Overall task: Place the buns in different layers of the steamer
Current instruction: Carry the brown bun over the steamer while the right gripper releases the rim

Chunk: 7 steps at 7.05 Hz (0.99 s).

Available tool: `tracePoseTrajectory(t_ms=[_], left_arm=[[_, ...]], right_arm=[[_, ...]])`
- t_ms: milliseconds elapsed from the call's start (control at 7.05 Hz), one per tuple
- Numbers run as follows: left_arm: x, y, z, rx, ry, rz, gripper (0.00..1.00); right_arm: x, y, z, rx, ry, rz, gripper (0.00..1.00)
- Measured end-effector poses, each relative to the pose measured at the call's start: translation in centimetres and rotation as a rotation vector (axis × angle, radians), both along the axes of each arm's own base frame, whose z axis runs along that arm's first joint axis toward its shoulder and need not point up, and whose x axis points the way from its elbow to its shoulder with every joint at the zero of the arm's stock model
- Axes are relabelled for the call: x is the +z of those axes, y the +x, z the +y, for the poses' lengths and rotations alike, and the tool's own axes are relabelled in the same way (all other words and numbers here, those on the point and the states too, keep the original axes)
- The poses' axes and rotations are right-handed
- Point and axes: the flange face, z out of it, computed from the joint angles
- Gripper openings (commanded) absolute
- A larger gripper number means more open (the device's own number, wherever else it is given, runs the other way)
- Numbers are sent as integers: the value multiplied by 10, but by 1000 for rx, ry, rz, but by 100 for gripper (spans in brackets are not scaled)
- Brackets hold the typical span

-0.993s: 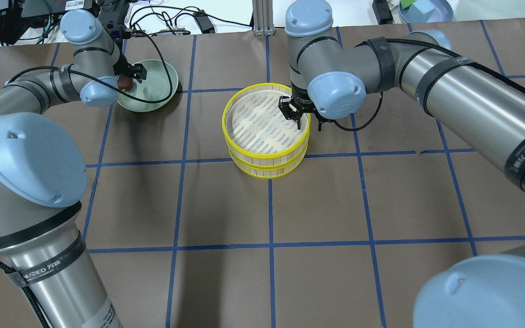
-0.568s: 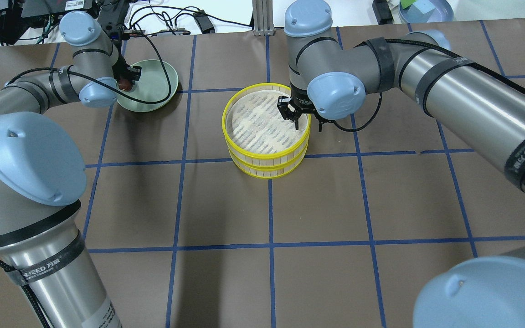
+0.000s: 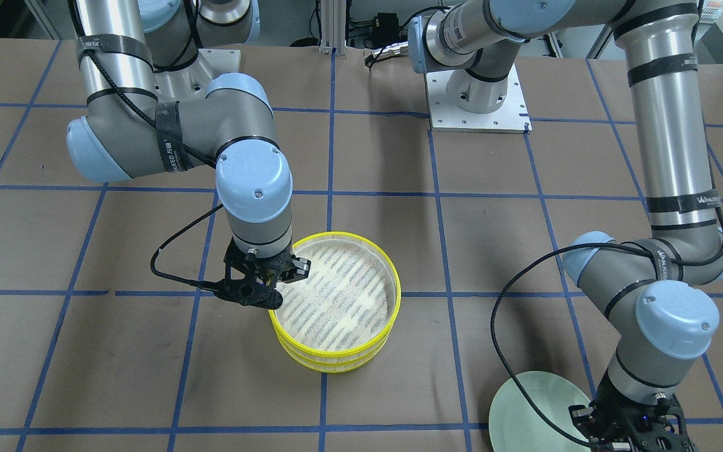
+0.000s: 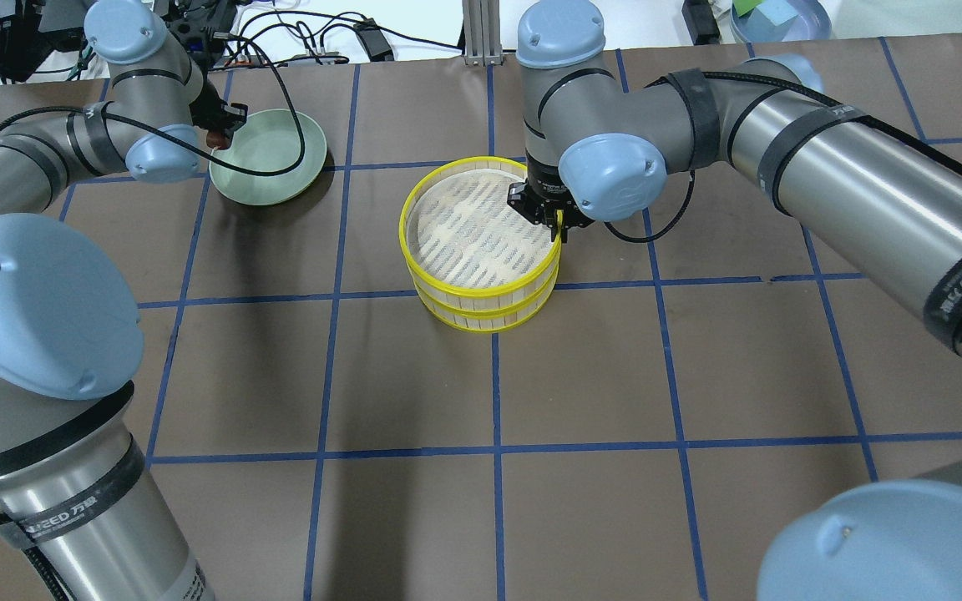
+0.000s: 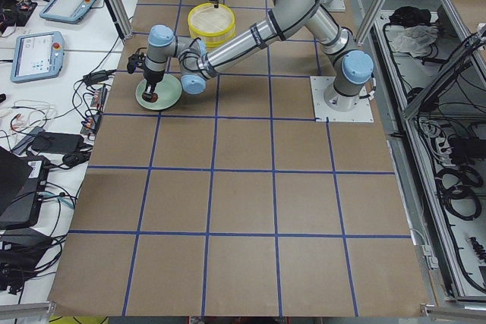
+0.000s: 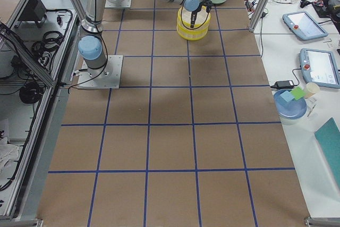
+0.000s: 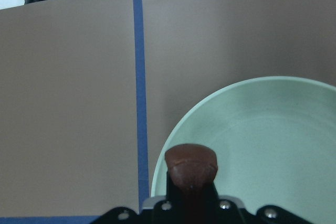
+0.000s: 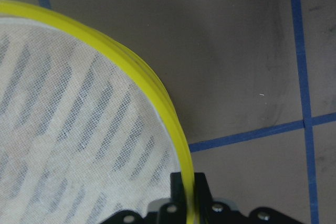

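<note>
At the left, note the left gripper (image 4: 216, 133) closed on the reddish-brown bun (image 7: 191, 164), holding it over the rim of the pale green plate (image 4: 276, 163). At the centre you see the steamer (image 4: 481, 288), its two yellow-rimmed trays stacked. At its right side, the right gripper (image 4: 559, 225) pinches the steamer's upper rim, with one finger inside and one outside.

steamer (image 4: 464, 225): two yellow trays stacked, top mesh bare
right gripper (image 4: 562, 227): at steamer's right rim
green plate (image 4: 272, 159): well left of steamer, further back
left gripper (image 4: 219, 133): even further left of steamer, brown bun (image 4: 215, 139) pinched in it
</note>
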Motion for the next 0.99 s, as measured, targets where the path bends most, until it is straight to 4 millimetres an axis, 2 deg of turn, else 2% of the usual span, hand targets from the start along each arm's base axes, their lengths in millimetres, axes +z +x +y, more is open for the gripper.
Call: tracePoseTrajectory(t_ms=[284,426,568,709,851,993], left_arm=[[36,-27,13,-7,14,15,0],[48,-44,20,-1,15,26,0],[57,-59,27,7,14,35,0],[66,-74,34,12,12,43,0],[75,-89,40,17,12,52,0],[86,-104,46,17,13,60,0]], right_arm=[[0,9,4,20,-6,6,0],[0,9,5,26,-5,7,0],[-2,9,5,33,-1,9,7],[-5,9,7,38,6,12,68],[-7,9,8,40,11,14,91],[-9,8,9,41,18,15,99]])
